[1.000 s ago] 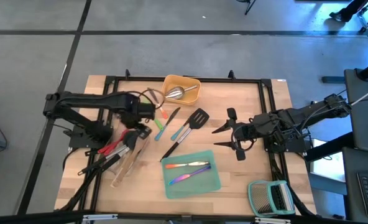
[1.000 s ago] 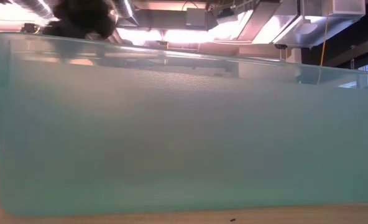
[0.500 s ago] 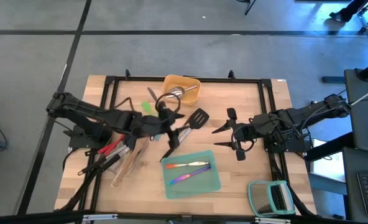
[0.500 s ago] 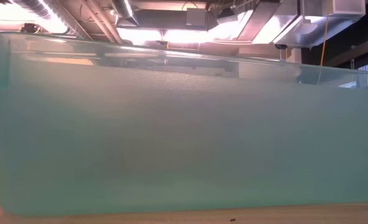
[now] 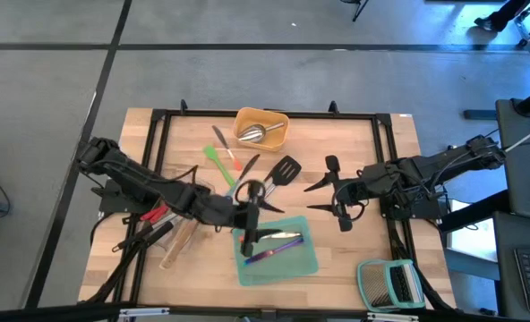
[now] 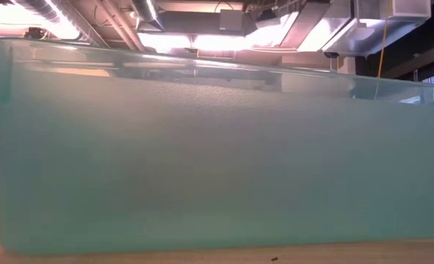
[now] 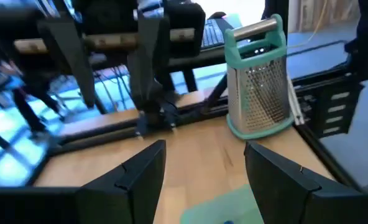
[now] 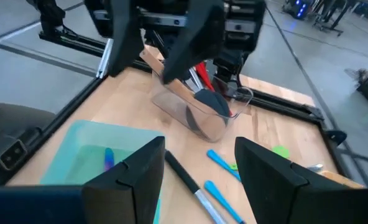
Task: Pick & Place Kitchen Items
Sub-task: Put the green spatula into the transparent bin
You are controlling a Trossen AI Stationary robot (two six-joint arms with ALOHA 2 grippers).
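Bare tabletop [image 5: 354, 259] beside teal tray [image 5: 305, 259]

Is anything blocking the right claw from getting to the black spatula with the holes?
No, nothing visible. Only bare table lies between the open right gripper and the black slotted turner. The left gripper hangs over the teal tray, off that path.

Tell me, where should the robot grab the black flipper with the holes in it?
Best on the thin handle of the slotted turner, not on its wide flat head. It lies flat on the table, so come straight down from above with the fingers across the handle. The right gripper is open, empty and probably has the clearer way in.
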